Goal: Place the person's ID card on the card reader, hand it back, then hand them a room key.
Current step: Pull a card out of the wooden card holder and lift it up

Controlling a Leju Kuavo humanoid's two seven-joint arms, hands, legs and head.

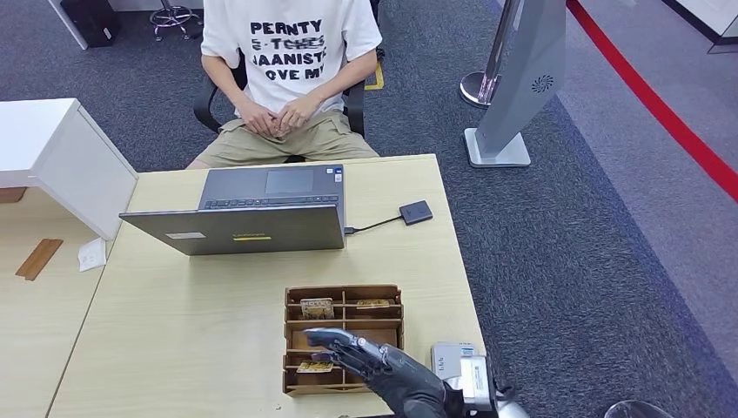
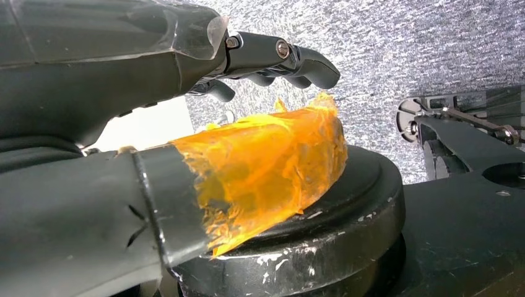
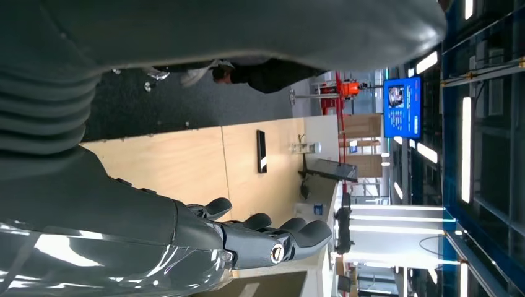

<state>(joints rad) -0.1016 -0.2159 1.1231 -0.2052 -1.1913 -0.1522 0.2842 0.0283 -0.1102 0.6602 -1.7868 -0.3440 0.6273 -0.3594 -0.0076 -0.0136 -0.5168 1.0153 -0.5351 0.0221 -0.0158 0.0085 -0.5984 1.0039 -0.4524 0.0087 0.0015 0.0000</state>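
Fingers (image 1: 335, 340) of the right hand (image 1: 374, 361) are stretched over the wooden tray (image 1: 344, 294) and a little apart, and I see nothing between them; in the right wrist view the same fingers (image 3: 291, 232) are also extended and hold nothing, so I judge this hand open. It hovers over the middle compartments of the tray, high above a card (image 1: 315, 367) in the near-left compartment; two more cards (image 1: 317, 307) lie in the far compartments. I think these are the room keys (kept sorted in the tray so that one can be lifted out), so the reach seems to aim at the last step; the fingers do not touch a card.

The left hand (image 2: 186, 124) hangs over the floor, its fingers curled loosely around nothing, the thumb wrapped in orange tape.

The card reader (image 1: 416, 212), a small black square on a cable, lies beyond the tray beside the laptop (image 1: 252, 213); no ID card is on it. The person (image 1: 291, 52) sits behind the laptop with hands folded; an ID card is not visible to me anywhere.
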